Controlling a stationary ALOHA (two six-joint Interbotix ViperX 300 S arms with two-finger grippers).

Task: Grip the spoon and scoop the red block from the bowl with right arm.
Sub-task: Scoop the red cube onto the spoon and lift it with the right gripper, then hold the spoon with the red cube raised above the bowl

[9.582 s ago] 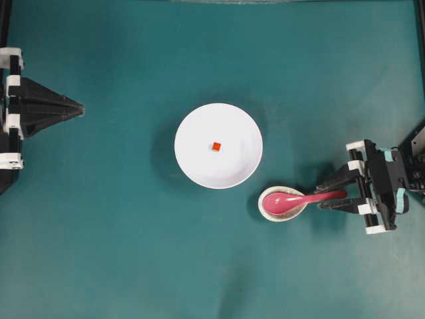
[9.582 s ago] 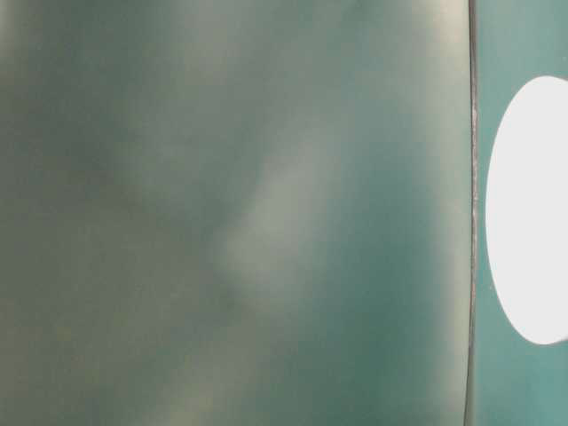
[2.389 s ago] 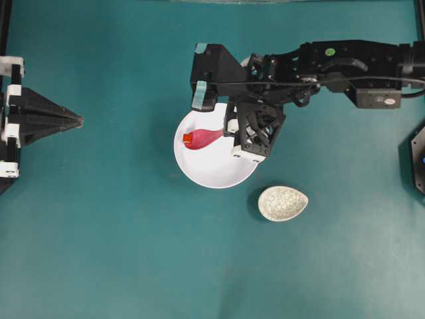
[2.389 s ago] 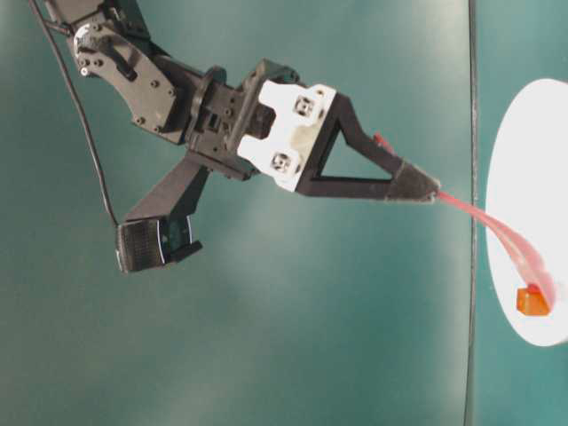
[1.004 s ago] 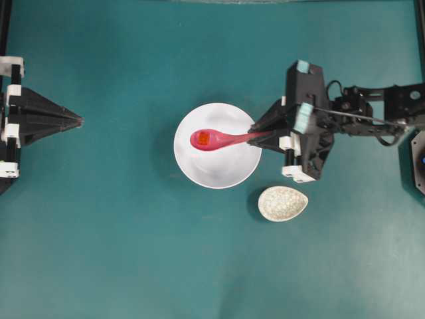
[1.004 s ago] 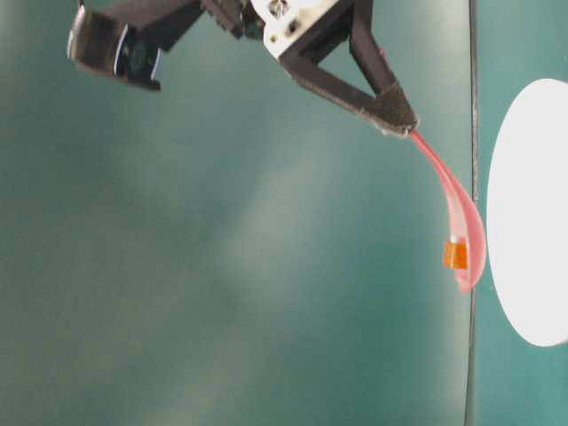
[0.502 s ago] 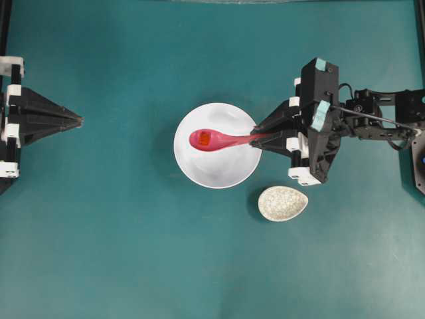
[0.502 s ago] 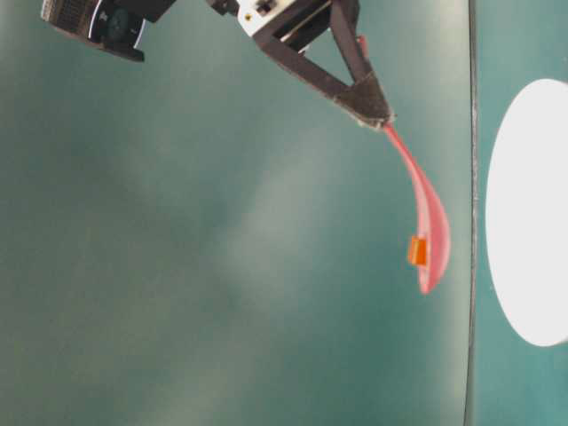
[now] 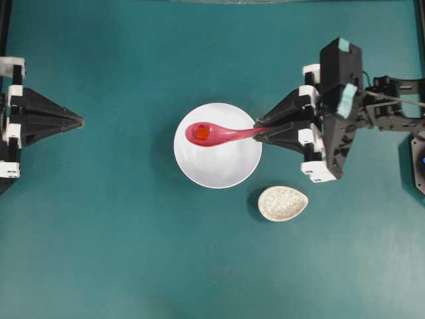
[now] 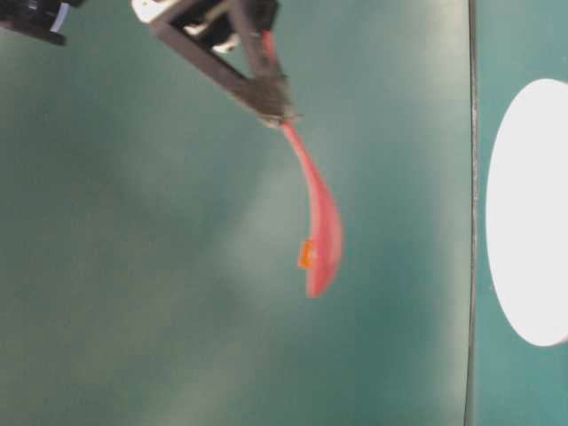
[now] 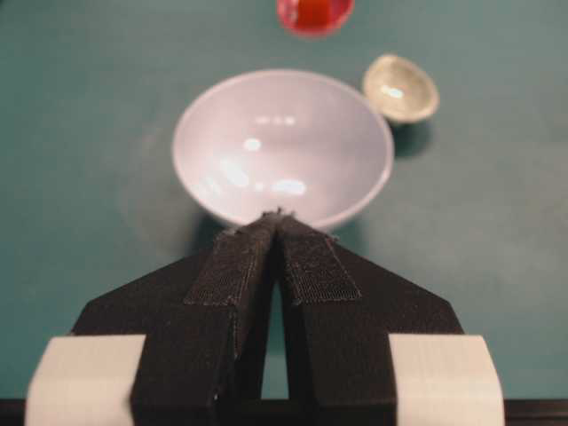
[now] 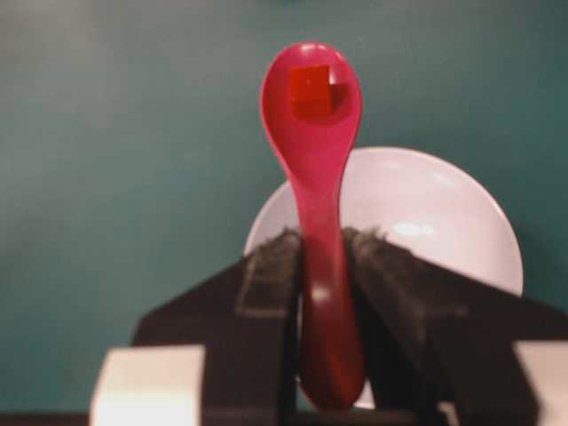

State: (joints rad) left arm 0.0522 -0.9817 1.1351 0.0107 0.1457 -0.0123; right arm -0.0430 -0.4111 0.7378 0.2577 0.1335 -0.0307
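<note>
Above bowl [image 9: 219,166]: right gripper [image 9: 260,134] clamps spoon [image 9: 219,135] handle, scoop level so red block [image 9: 202,133] stays cradled; left gripper [image 9: 78,120] closed, empty.

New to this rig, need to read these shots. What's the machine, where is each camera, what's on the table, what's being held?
Two black robot arms face each other across a teal table. One camera looks straight down, one sits at table level, and one rides on each wrist.

On the table: a white bowl and, beside it, a small speckled egg-shaped dish.

The right gripper clamps the handle of a pink-red spoon. The table-level view shows the spoon lifted clear of the bowl. In its scoop sits the red block, also clear in the right wrist view.

The left gripper is parked at the left edge, jaws together, holding nothing.
</note>
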